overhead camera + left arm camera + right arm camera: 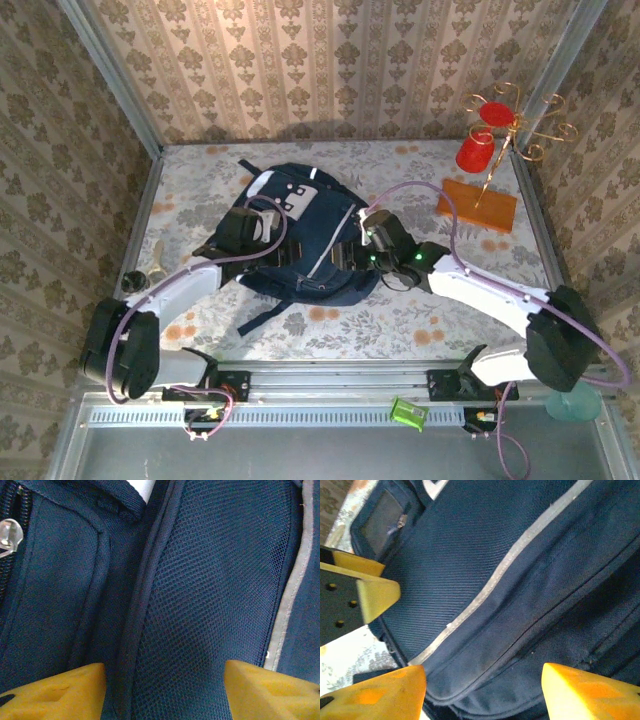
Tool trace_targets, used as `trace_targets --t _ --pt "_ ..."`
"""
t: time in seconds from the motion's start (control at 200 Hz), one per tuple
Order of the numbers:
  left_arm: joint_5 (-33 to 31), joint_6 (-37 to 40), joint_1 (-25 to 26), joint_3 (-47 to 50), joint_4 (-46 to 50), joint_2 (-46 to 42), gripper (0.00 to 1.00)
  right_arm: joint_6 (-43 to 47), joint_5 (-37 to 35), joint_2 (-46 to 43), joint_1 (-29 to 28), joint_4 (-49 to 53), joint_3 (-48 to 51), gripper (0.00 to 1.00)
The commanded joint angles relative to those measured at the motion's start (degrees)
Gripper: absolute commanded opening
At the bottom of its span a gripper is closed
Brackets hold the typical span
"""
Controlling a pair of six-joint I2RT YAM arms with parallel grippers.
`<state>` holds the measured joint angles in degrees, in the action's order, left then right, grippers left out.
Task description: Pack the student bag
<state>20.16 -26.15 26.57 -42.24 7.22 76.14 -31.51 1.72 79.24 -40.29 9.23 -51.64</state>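
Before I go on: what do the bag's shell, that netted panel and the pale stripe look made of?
Bag: dark navy woven fabric, matte, likely nylon or polyester; fine ribbed weave shows.
Netted panel: soft mesh cloth, tiny open holes.
Pale stripe: grey tape sewn on, slightly shiny, possibly reflective.

My flowered table (380, 330) bore the student bag (310, 250) at its middle — an orange board (477, 204) far right, a small dark object (135, 280) left.
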Motion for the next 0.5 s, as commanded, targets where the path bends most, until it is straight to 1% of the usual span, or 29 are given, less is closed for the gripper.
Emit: trace_targets --t 0.0,0.115,0.26,0.315,0.39,0.43,0.495 --pt "1.88 0.98 -0.03 -2.84 0.48 1.58 0.60 -2.54 -1.80 4.86 0.50 -2.99 -1.26 0.59" --pt "2.13 1.01 -0.03 -2.47 0.18 2.79 0.56 -1.45 -2.05 8.25 2.21 -3.87 -2.73 0.48" --pt "2.78 0.38 -0.07 -1.03 -0.18 2.92 0.42 2.00 -3.02 10.88 4.59 -2.17 -5.56 0.36" --pt "3.07 -0.39 -0.09 0.09 -0.80 2.49 0.36 3.41 -2.89 11.90 5.53 -1.30 -6.84 0.33" --pt "3.65 -1.88 -0.09 1.83 -2.47 2.15 0.31 5.63 -2.55 13.48 6.77 0.08 -9.08 0.29" --pt "3.66 -3.03 0.41 2.51 -3.33 2.32 0.27 7.09 -2.04 14.29 7.31 0.77 -10.34 0.29" --pt "3.57 -5.63 1.55 3.59 -5.93 2.54 0.22 8.94 -2.06 15.26 8.15 3.24 -12.49 0.28"
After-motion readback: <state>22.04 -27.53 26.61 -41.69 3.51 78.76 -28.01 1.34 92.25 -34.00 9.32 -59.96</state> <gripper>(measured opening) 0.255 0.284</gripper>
